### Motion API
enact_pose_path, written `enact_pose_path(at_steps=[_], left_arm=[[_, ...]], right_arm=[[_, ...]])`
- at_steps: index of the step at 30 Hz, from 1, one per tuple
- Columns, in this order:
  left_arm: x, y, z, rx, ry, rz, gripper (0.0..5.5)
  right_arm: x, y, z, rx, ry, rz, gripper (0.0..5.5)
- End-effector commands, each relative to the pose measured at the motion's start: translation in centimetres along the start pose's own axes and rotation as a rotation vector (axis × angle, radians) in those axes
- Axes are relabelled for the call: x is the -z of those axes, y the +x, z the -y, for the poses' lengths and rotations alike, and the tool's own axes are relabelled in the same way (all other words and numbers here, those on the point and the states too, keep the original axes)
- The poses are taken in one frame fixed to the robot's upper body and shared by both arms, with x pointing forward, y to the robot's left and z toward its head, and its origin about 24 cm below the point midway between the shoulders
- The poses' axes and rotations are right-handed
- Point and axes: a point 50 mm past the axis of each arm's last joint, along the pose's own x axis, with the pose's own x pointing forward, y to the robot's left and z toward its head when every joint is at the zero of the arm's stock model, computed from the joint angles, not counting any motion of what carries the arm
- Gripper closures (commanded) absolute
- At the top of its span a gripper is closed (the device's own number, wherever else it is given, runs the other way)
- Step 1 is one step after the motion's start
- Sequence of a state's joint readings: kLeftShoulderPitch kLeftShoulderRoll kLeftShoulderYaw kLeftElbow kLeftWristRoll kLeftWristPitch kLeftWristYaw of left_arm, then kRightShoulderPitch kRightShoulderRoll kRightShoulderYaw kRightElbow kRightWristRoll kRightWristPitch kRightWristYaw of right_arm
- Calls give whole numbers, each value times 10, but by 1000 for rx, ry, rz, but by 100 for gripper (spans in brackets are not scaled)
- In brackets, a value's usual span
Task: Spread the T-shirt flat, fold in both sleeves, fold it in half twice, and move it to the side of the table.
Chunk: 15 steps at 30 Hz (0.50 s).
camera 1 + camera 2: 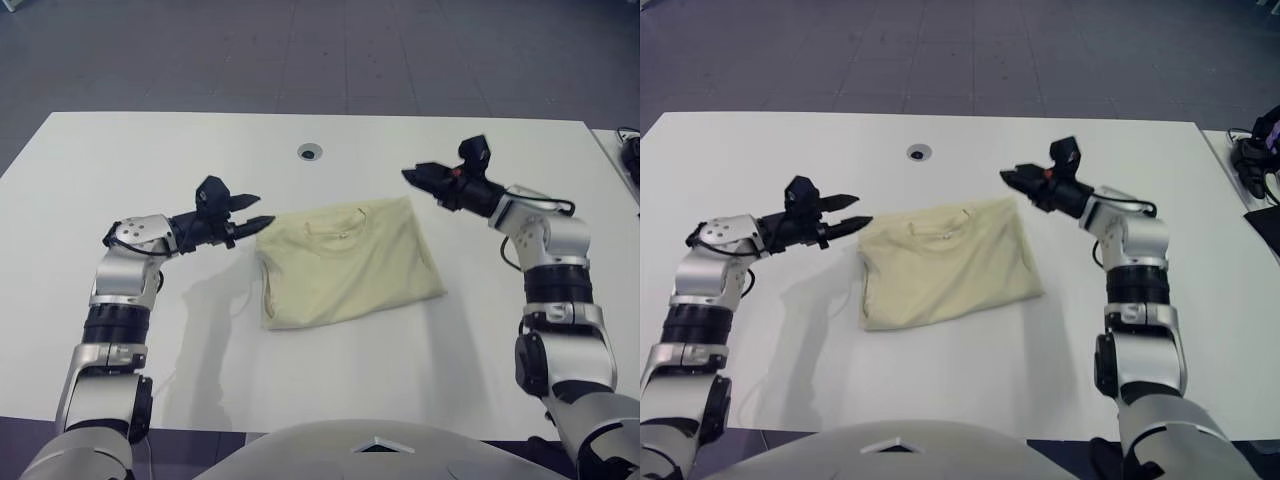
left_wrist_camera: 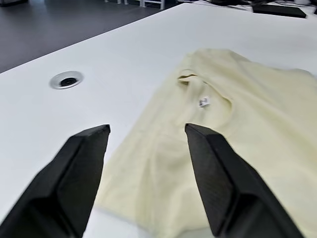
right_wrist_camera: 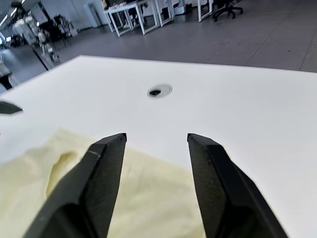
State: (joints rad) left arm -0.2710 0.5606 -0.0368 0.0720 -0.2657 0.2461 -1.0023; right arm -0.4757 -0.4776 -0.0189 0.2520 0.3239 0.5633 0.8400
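— What do the arms look like?
— The left arm and right arm are silver-grey metal segments, with black ribbed bands between them.
— And the ends?
— The left gripper and right gripper are black, with tapered wedge-shaped fingers. The right one bears a small red mark, and a thin black cable loops at its wrist.
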Motion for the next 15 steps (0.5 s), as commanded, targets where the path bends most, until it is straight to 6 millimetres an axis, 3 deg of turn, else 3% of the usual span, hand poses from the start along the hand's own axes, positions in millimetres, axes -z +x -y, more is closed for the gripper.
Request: enact_pose_path(at_steps=[1,6,11,15], left_arm=[[8,4,38,75,122,-122,351],[38,1,49,115,296,-360,425],[55,-9,52,199,394,-496,505],[56,-11,46,214,470,-515,454]], right_arm=[[25,-15,-13,35,-239,-186,405],[52,-13,-6,143,-541,-377,475],[57,-24,-8,134,-620,-434,549],[45,-32,-13,135,-614,-421,550]])
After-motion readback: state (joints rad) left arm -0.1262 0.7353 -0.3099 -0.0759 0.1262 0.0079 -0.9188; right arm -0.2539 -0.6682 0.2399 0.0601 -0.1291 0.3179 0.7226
